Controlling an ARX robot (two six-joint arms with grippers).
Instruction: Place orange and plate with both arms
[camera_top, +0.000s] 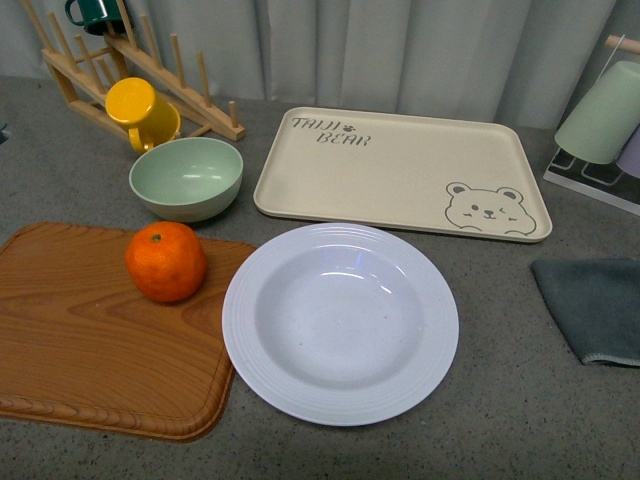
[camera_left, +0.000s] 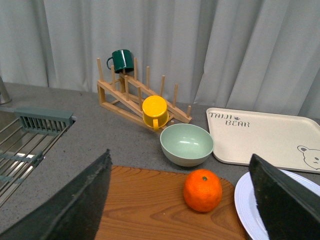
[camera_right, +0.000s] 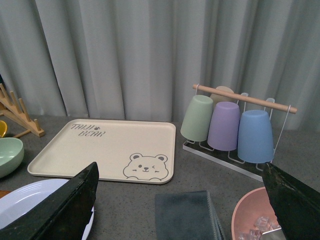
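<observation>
In the front view the wooden board (camera_top: 90, 330) runs off the left edge, the grey cloth (camera_top: 595, 305) runs off the right, and the dark green mug (camera_top: 90, 12) is cropped at the top. From the left wrist, a dark finger (camera_left: 282, 200) of the left gripper (camera_left: 180, 156) hides part of the plate (camera_left: 244, 202), and the tray (camera_left: 265, 137) shows only half its bear. From the right wrist, the plate, green bowl (camera_right: 9, 155), cloth and pink bowl (camera_right: 250, 212) are cut by the frame. The pink bowl's contents include clear, ice-like cubes.
</observation>
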